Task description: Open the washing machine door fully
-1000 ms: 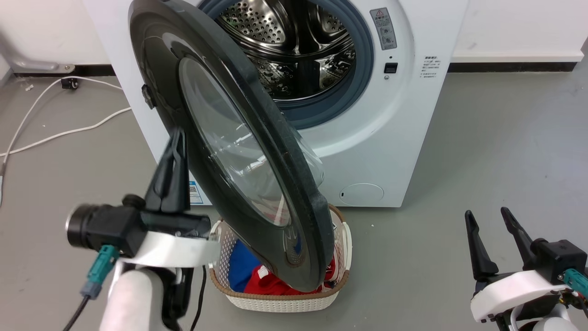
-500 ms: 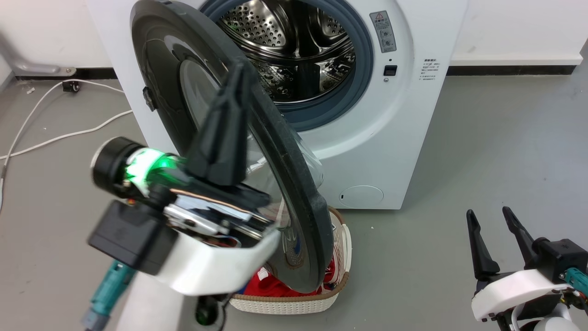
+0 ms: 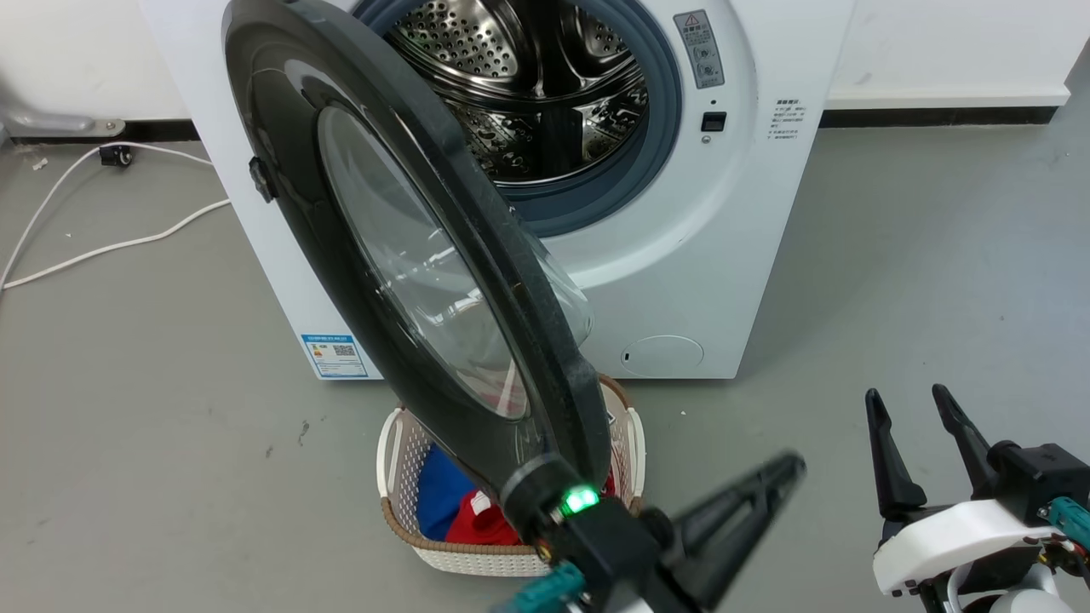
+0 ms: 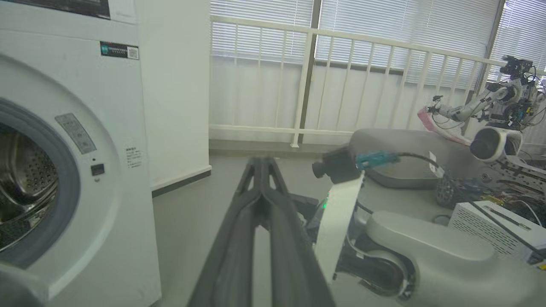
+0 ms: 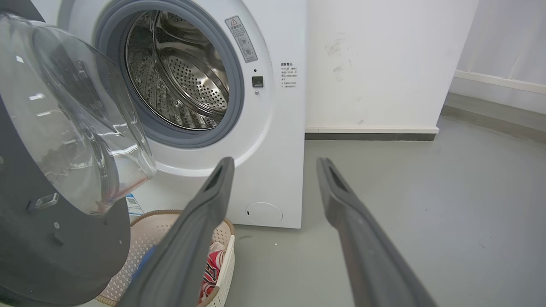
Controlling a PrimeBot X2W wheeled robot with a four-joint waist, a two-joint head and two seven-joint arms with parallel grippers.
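— Two pincers, what state?
— Left pincer (image 3: 788, 464) pressed closed, empty; right pincer (image 3: 904, 393) spread apart, empty.
— And the washing machine door (image 3: 409, 255)?
— Standing partway out from the washing machine (image 3: 732, 238), hanging above the laundry basket (image 3: 400, 443).

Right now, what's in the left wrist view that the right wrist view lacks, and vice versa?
Left wrist, not right wrist: white railing, window blinds, the left gripper shut. Right wrist, not left wrist: the washing machine door swung clear of the drum opening, laundry basket below it, filter cap, the right gripper open. Both: the washing machine front, steel drum, grey gasket.
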